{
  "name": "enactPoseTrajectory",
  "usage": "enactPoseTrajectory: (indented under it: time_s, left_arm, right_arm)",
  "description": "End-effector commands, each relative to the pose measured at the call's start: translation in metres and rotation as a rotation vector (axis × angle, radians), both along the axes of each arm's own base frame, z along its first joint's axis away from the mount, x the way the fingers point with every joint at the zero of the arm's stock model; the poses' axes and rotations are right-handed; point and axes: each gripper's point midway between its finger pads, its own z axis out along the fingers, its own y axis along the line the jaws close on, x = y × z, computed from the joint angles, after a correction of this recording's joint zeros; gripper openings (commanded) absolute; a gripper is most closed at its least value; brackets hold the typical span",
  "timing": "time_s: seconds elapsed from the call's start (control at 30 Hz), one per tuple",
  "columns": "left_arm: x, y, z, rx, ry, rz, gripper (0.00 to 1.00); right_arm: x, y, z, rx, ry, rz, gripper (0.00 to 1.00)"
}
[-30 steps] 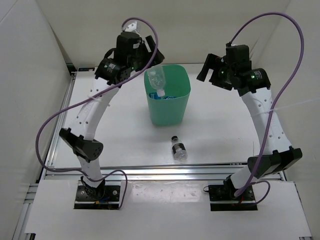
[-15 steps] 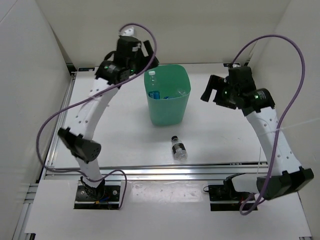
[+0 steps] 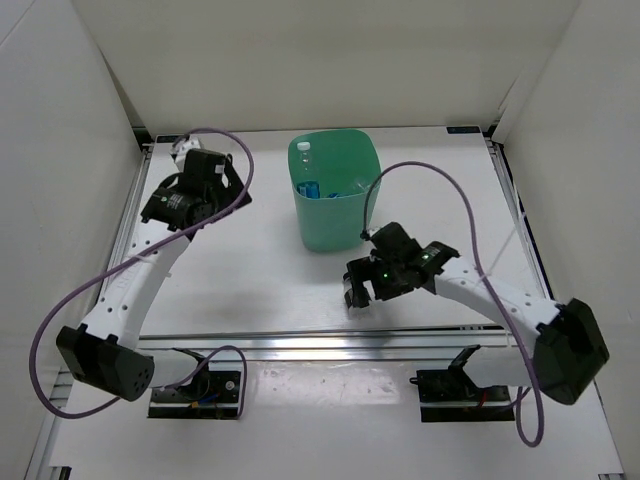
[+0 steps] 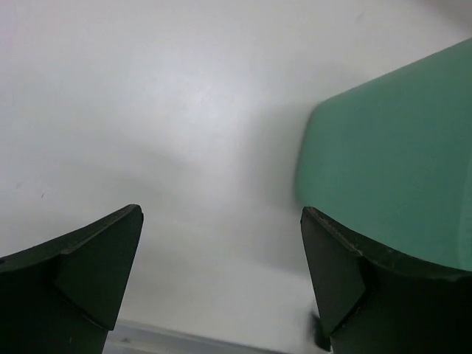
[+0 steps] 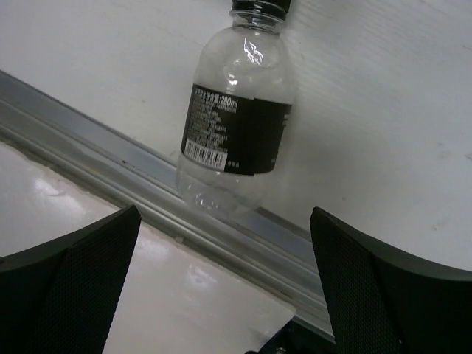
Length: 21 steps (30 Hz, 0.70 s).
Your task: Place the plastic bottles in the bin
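Observation:
The mint-green bin (image 3: 337,205) stands at the table's back middle. Inside it I see a clear bottle with a white cap (image 3: 304,153) and a blue-labelled bottle (image 3: 312,188). The short clear bottle with a dark label (image 5: 237,129) lies on the table beside the front rail. My right gripper (image 5: 225,217) is open just above its base end, one finger on each side. In the top view my right gripper (image 3: 360,290) covers that bottle. My left gripper (image 3: 222,195) is open and empty, left of the bin. The left wrist view shows the bin's side (image 4: 398,177) and my left gripper (image 4: 221,221).
An aluminium rail (image 5: 110,140) runs along the table's front edge just beside the short bottle. White walls enclose the table on the left, back and right. The purple cables (image 3: 400,180) loop over both arms.
My left gripper let a clear bottle fall into the bin, then drew back low to the left. My right arm swung from the back right down to the short bottle.

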Motion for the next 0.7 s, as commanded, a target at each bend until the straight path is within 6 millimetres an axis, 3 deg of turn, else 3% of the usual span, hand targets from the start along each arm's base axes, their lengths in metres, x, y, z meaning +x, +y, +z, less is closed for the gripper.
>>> enactPoseTrajectory:
  time_s: [0.0,0.13,0.33,0.43,0.47,0.57,0.63,0.67]
  left_arm:
    - [-0.026,0.006,-0.024,-0.024,0.084,0.019,0.99]
    - [-0.043,0.007,-0.052,-0.005,0.188,0.004,0.99]
    - [-0.058,0.013,-0.060,0.022,0.222,-0.010,0.99]
    - [-0.064,0.017,-0.067,0.036,0.240,-0.003,0.99]
    - [-0.064,0.017,-0.067,0.036,0.240,-0.003,0.99]
    - [-0.064,0.021,-0.069,0.052,0.243,0.011,0.99]
    - [-0.062,0.024,-0.066,0.063,0.230,0.025,0.99]
    - [-0.061,0.023,-0.062,0.059,0.221,0.025,0.99]
  right_arm:
    - [0.022,0.029,-0.009,0.060,-0.069,0.032,0.99]
    - [0.024,0.036,-0.033,0.029,-0.026,0.030,0.99]
    - [0.021,0.051,-0.058,0.003,0.035,0.042,0.95]
    - [0.021,0.052,-0.064,-0.004,0.051,0.031,0.81]
    - [0.018,0.049,-0.066,-0.018,0.064,0.031,0.68]
    - [0.008,0.037,-0.057,-0.043,0.084,0.018,0.54]
    - [0.008,0.034,-0.032,-0.017,0.045,0.013,0.46]
    - [0.008,0.035,-0.009,0.024,0.012,0.006,0.43]
